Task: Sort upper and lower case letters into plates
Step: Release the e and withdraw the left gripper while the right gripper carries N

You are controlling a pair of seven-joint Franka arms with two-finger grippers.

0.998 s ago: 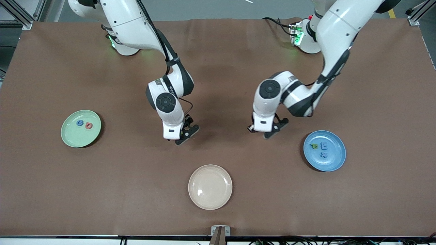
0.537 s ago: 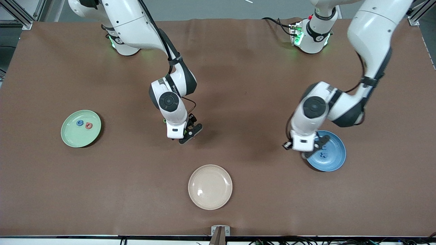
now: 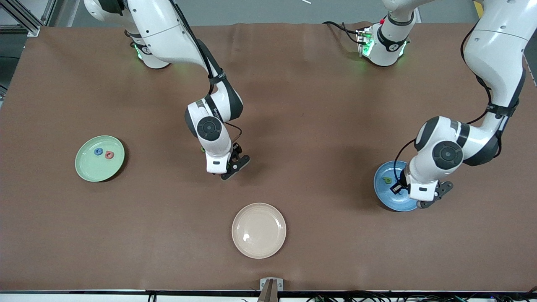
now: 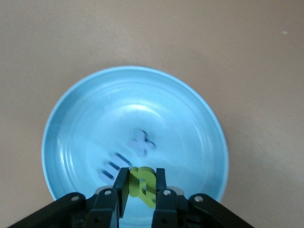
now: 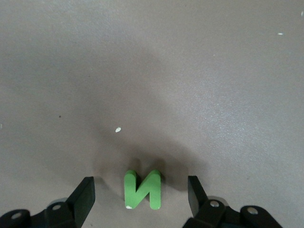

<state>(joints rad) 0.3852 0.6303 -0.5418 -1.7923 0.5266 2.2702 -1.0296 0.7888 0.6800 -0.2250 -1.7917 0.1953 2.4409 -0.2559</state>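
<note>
Brown matte cloth covers the whole table (image 3: 293, 105), with grey floor and bits of aluminium frame peeking in along the top edge of the front view, plus some cables at the bottom edge.

My left gripper (image 4: 141, 190) hangs over the blue plate (image 3: 384, 193) at the lower right of the front view, fingers clamped on a green letter (image 4: 142, 184). Under it in the left wrist view the plate holds a blurry pale letter (image 4: 141, 142) and a darker blue one (image 4: 111, 167); the front view also shows a green letter (image 3: 387, 180) lying in it.

My right gripper (image 5: 141, 194) is low over bare cloth in the middle of the front view, fingers spread wide with a green N (image 5: 141, 190) standing between them, not touching either.

Mint green plate (image 3: 90, 170) sits at mid left with a blue letter (image 3: 98, 152) and a red one (image 3: 109, 154) in it. Cream plate (image 3: 259, 249) at bottom centre has nothing in it.
</note>
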